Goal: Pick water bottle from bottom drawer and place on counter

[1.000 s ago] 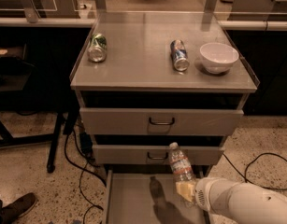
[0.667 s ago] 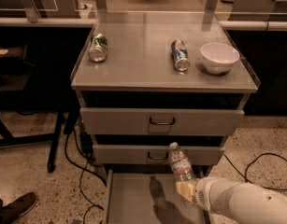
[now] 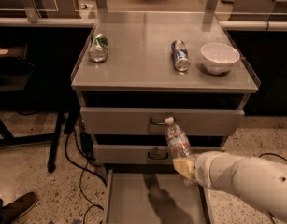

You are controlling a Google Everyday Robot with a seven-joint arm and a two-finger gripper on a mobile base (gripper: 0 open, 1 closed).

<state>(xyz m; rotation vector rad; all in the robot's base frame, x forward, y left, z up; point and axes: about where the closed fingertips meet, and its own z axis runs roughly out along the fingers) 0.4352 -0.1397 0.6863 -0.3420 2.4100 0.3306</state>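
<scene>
While gripper [image 3: 183, 165] pinches one water bottle [image 3: 177, 139] above bottom drawer [image 3: 129, 200] | counter [image 3: 138, 55]: two cans [image 3: 98, 47] [image 3: 180, 55], one bowl [image 3: 219, 57]

Gripper [image 3: 183, 165], apparently around bottle [image 3: 177, 140], above bottom drawer [image 3: 133, 204]

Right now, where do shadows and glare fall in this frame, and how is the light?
Camera view: dim, warm light; a pale sheen lies across the rear of the counter; the gripper, shut on the water bottle above the open bottom drawer, throws a dark shadow onto the drawer floor; the bowl leaves a faint shadow at its base.
</scene>
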